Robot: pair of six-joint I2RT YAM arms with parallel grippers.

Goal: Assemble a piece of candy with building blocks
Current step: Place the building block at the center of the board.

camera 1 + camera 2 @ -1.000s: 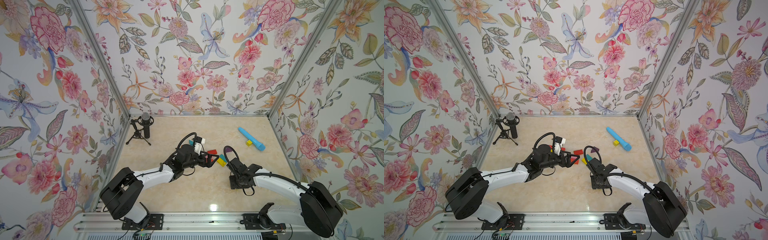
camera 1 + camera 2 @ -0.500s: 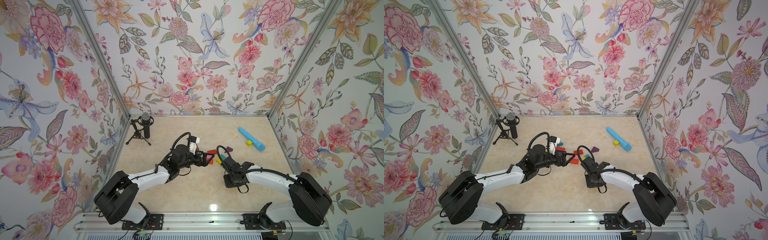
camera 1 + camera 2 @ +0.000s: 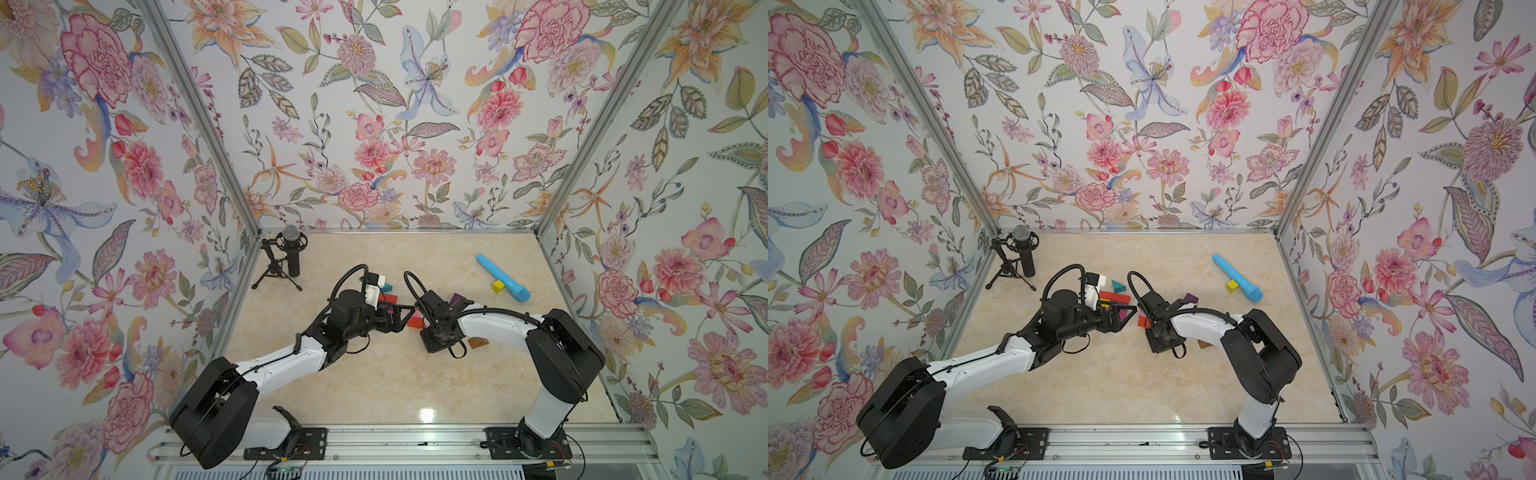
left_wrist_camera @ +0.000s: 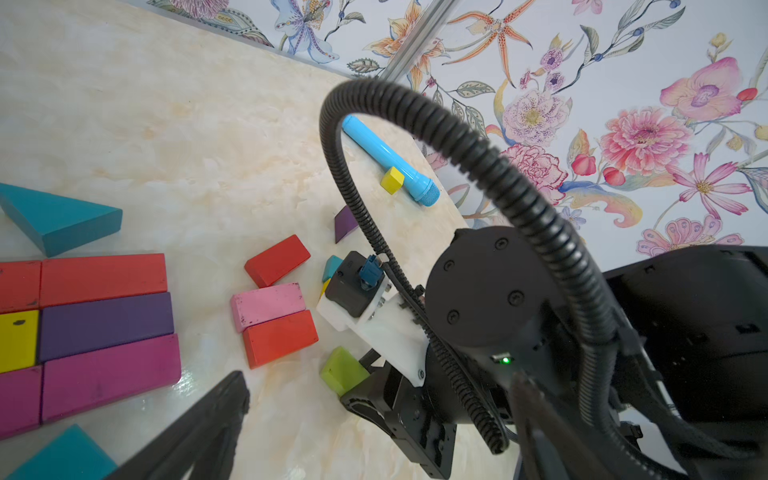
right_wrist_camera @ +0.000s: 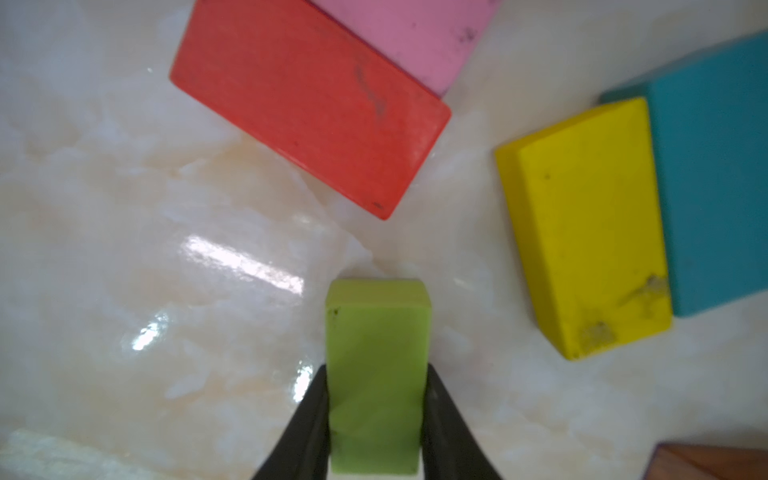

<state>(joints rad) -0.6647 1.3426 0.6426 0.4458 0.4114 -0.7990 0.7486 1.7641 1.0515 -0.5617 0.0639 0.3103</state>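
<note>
right claw (image 5: 376, 376) newly clamped, one green block (image 5: 376, 324)

Brick rows (image 4: 104, 324), red, purple, magenta, lie flat, touching. Near them: pink brick (image 4: 268, 305) against red brick (image 4: 278, 338); green brick (image 5: 376, 374) gripped, on edge.

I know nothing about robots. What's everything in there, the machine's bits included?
Joined bricks: six showing, red, yellow, purple, magenta; three tight rows, centre.
Teal wedges: two; opposite sides of those rows.
Loose bricks: three, two red, one pink; clustered beside the rows.
Green brick: one; in the right gripper.
Yellow brick, teal brick: one each; side by side near the green one.
Purple wedge, brown wedge: one each; by the right arm.
Tube: one, light blue; far right.
Yellow cube: one; beside the tube.
Microphone: one, black, on tripod; far left corner.
Table: one, cream marble.
Left gripper: one, black; open, empty, by the joined rows.
Right gripper: one, black; shut on the green brick.
</note>
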